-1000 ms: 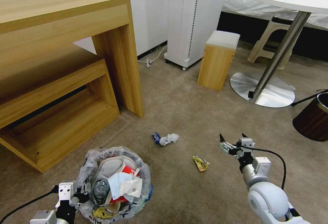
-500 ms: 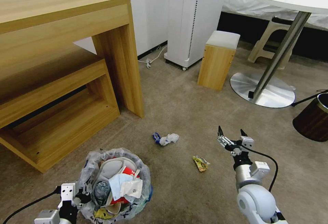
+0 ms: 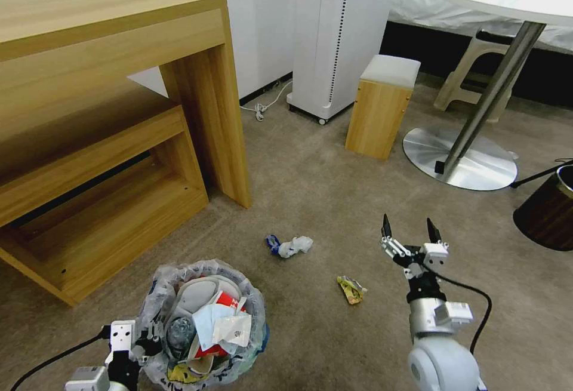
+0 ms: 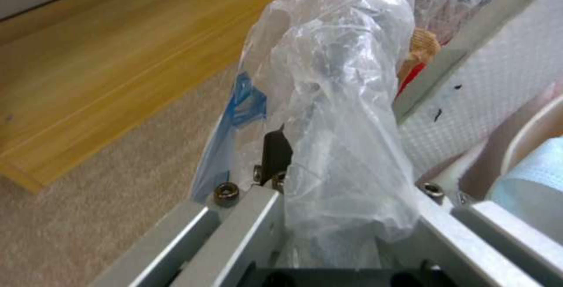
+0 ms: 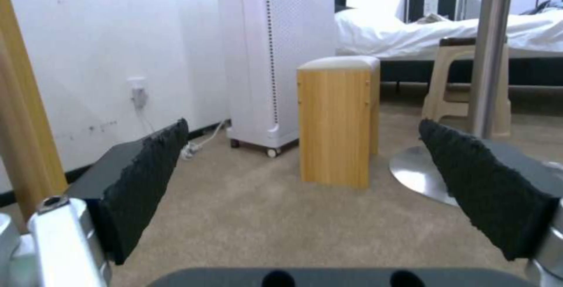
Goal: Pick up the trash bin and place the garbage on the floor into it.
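The left gripper's (image 3: 143,343) jaws are clamped on the bag-lined rim of the bin (image 3: 152,295), while the right gripper's (image 3: 407,233) jaws stand wide apart with nothing between them.

Farthest left, the bin sits low beside the wooden desk (image 3: 119,110), gripped at its near-left edge. Holding it by the rim probably leaves the mouth facing up and unobstructed, so litter can be dropped in from the right. It is already heaped: a white slipper (image 3: 194,291), a red-and-white paper bowl (image 3: 225,302), a crumpled mask and tissue, and a bottle (image 3: 177,334) by the rim.

Right of the bin, two pieces lie on the carpet (image 3: 310,188): a blue-and-white wad (image 3: 289,245) farther out, then a yellow wrapper (image 3: 351,288) nearer the robot. These look like what is left to collect. The right gripper hangs just right of the wrapper, pointing forward rather than down, so I judge it is not yet lined up for a grasp.

The left wrist view gives what the head view cannot: the bag (image 4: 334,115) bunched between the fingers, a blue patch (image 4: 246,102) at the rim, and the slipper's textured fabric (image 4: 492,80) just inside. Whether the rigid rim itself is caught under the plastic, or only the bag, is hard to tell there.

The right wrist view shows the two black pads (image 5: 147,181) spread and bare, framing a wooden stool (image 5: 337,119) and a white tower unit (image 5: 276,49) across the room, with neither floor piece between them.
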You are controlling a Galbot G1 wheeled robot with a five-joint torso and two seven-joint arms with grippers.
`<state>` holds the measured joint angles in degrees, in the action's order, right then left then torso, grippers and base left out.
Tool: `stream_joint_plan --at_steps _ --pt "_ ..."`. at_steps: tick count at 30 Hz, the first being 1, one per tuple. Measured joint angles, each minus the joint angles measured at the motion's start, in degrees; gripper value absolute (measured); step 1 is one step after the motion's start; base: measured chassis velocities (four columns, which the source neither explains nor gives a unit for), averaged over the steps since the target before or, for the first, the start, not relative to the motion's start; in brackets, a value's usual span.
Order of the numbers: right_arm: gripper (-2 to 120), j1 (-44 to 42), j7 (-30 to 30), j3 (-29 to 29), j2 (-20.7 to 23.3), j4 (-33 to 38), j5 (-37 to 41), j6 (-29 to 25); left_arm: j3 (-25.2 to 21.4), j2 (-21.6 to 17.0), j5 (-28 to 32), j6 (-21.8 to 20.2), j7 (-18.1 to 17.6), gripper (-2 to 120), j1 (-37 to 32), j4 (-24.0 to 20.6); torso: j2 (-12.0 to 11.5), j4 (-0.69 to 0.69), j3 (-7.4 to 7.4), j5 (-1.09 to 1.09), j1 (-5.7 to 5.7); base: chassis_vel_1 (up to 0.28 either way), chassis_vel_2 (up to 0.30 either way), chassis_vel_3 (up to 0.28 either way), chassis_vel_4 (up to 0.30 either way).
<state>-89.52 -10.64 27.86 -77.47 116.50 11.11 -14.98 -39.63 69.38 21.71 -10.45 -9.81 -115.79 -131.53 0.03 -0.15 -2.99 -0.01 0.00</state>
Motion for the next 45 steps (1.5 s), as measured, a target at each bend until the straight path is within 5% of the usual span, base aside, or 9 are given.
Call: stream_joint_plan --at_steps 13,29,33,37,41,45 --pt "100 -0.9 0.8 0.2 -1.0 -0.5 -1.4 -1.7 0.1 -0.1 0.0 0.1 -0.1 1 -0.4 -0.3 0.0 0.02 0.01 0.01 0.0 -0.038 0.038 0.043 -0.043" --pt "100 0.2 0.5 0.0 0.1 -4.2 -1.9 -3.7 0.7 0.2 -0.7 0.2 -0.5 1 -0.1 0.4 0.0 0.0 -0.01 0.05 0.01 -0.232 0.224 0.217 -0.22" --pt "100 -0.4 -0.1 0.0 2.1 -3.8 -1.6 1.4 0.3 0.1 -0.5 0.2 -0.5 1 -0.2 0.4 0.0 0.0 -0.02 0.05 0.02 -0.154 0.15 0.141 -0.164" --pt "100 -0.5 -1.5 -2.5 13.2 -4.9 1.3 13.1 0.0 0.0 -0.4 0.3 -0.6 1 -0.8 0.2 0.0 0.01 0.01 0.05 0.01 0.002 -0.015 -0.006 -0.008" --pt "100 0.5 -4.9 -6.4 21.0 -6.5 5.2 18.2 -0.1 0.1 -0.4 0.3 -0.7 1 -0.9 0.0 0.0 0.02 0.02 -0.02 0.0 0.066 -0.038 -0.051 0.049" --pt "100 4.5 -12.6 -17.7 28.5 -9.1 12.9 25.6 -0.3 0.4 -0.4 0.3 -0.6 1 -0.9 0.2 0.0 -0.01 0.0 0.04 0.01 0.007 -0.007 -0.006 0.014"
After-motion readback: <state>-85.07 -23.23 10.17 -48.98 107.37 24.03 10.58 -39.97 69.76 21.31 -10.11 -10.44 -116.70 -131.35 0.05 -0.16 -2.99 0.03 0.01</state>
